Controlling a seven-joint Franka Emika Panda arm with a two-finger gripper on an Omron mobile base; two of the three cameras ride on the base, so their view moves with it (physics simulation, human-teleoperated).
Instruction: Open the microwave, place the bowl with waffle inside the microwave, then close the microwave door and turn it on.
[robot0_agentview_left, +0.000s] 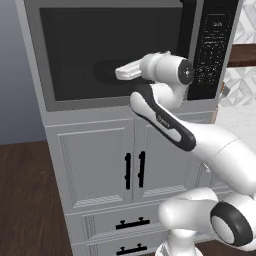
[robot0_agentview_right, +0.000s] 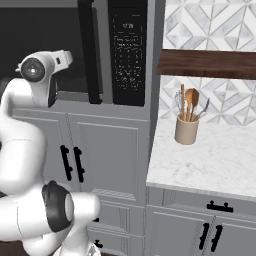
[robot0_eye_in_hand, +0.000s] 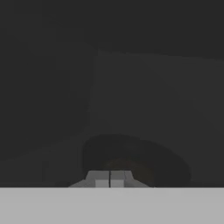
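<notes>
The microwave (robot0_agentview_left: 125, 50) is built in above grey cabinets, and its black control panel (robot0_agentview_right: 129, 50) is on the right. The microwave door (robot0_agentview_left: 75, 50) looks flush with the frame, with its black bar handle (robot0_agentview_right: 90, 55) beside the panel. Through the dark glass I make out the black bowl (robot0_eye_in_hand: 135, 159) as a dim oval, also seen as the bowl (robot0_agentview_left: 107, 70). A faint brown patch in it is the waffle (robot0_eye_in_hand: 129, 168). My gripper (robot0_eye_in_hand: 110, 178) is shut on nothing, its tips together, close in front of the glass. The gripper (robot0_agentview_left: 120, 74) sits by the lower middle of the window.
Grey cabinet doors (robot0_agentview_left: 100, 165) with short black handles lie below the microwave. A marble counter (robot0_agentview_right: 210, 160) to the right carries a beige utensil holder (robot0_agentview_right: 187, 130). A wooden shelf (robot0_agentview_right: 210, 62) hangs above it.
</notes>
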